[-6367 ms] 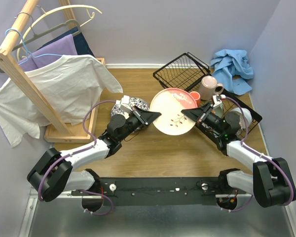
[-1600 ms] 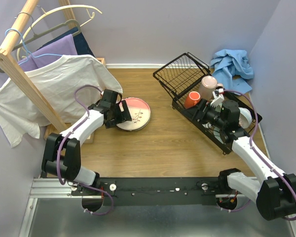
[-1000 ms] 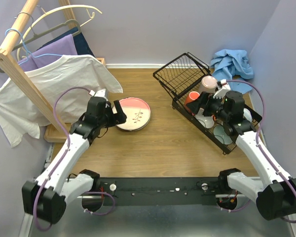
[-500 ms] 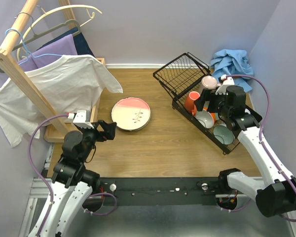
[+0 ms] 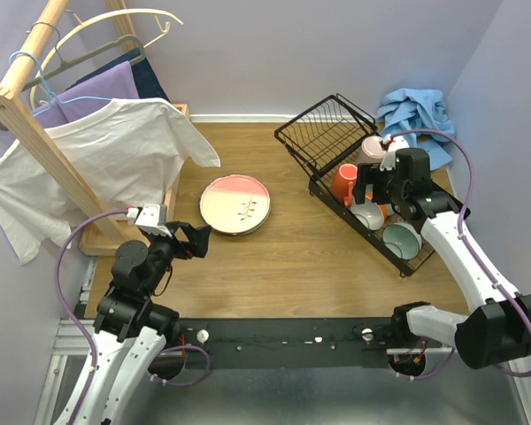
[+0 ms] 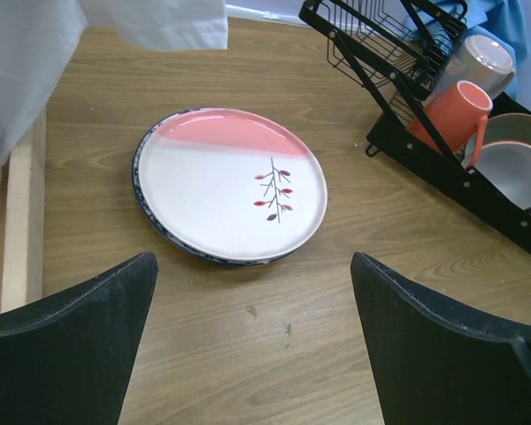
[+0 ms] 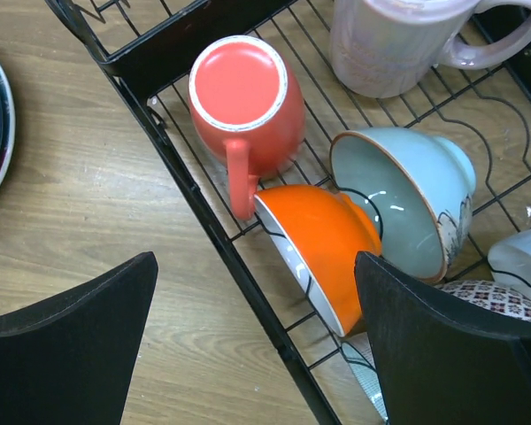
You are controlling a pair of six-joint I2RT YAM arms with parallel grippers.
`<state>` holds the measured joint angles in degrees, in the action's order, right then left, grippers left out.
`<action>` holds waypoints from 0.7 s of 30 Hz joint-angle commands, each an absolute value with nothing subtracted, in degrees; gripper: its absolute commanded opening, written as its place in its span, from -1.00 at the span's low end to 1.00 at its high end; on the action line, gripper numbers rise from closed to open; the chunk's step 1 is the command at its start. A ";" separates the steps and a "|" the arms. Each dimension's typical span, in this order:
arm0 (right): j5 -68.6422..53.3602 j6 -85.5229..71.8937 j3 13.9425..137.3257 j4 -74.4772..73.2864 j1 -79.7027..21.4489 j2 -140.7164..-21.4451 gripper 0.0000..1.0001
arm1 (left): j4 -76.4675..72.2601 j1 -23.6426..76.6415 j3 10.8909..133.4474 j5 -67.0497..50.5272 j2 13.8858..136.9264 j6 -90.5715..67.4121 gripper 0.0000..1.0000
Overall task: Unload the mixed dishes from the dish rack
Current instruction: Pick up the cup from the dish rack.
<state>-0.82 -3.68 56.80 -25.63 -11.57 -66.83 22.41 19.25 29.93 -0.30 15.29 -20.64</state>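
The dish rack [image 5: 323, 133] is set slantwise along the right side of the table [image 5: 283, 266], with its raised wire basket toward the far edge and its other end near the right edge. Inside it an orange mug [image 7: 248, 97] is seen base-up. Its handle is pointed at an orange bowl [image 7: 323, 243], which is tipped on its side just beside it with the white interior showing. A pale-green bowl [image 7: 407, 204] is leaned on its side against the orange bowl, and a pink mug [image 7: 385, 44] is placed farther along, toward the basket. More crockery is cut off at the corner of the right wrist view.

The right gripper [image 5: 373, 188] is held above the rack, over the orange mug and the orange bowl. Its jaws are spread fully wide and nothing is gripped.

A pink-and-cream plate [image 6: 234, 186] with a leaf sprig is laid flat on the table, left of the rack and left of the table's middle. It is stacked on a patterned plate [image 6: 155, 208], of which only the dark rim is seen. The left gripper [image 6: 252, 345] is held over bare wood on the near side of the plates, apart from them, with its jaws fully wide and empty.

A white T-shirt [image 5: 115, 150] is hung on a wooden clothes stand [image 5: 35, 115] at the left edge, and a blue cloth [image 5: 416, 119] is bunched in the far right corner.
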 commanded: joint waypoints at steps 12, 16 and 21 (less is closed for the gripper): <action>-2.56 -12.40 63.01 -20.65 -11.51 -78.47 1.00 | 20.21 19.42 29.44 -3.34 15.12 -18.63 0.98; -0.35 -10.81 67.75 -21.00 -11.51 -83.48 1.00 | 19.78 19.42 29.36 -3.51 15.47 -18.54 0.98; 3.34 -9.41 71.71 -21.71 -11.43 -89.20 1.00 | 19.95 19.42 29.44 -2.99 15.64 -18.55 0.98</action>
